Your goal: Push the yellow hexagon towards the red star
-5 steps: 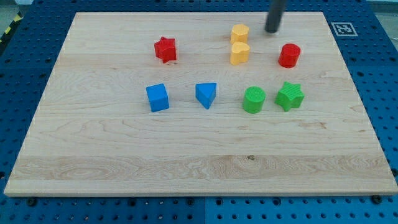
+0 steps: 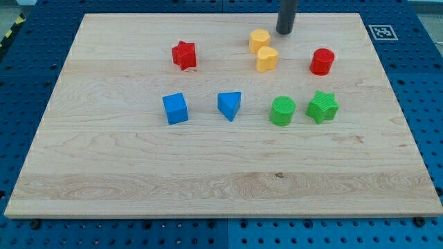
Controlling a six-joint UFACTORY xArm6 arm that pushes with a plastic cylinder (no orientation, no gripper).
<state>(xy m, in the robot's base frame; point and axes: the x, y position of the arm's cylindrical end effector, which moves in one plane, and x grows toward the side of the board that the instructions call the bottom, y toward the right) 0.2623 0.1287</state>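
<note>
The yellow hexagon (image 2: pixel 259 39) sits near the view's top, right of centre, touching or almost touching a yellow heart-like block (image 2: pixel 267 59) just below it. The red star (image 2: pixel 184 54) lies to the view's left of the hexagon, with bare board between them. My tip (image 2: pixel 284 32) is just to the upper right of the hexagon, a small gap apart from it.
A red cylinder (image 2: pixel 322 61) is at the right. Below are a blue cube (image 2: pixel 175 108), a blue triangle (image 2: pixel 230 105), a green cylinder (image 2: pixel 282 111) and a green star (image 2: pixel 322 106). The wooden board (image 2: pixel 208 180) lies on a blue pegboard.
My tip moved to the view's left, closer to the hexagon. The yellow hexagon shifted slightly left and down.
</note>
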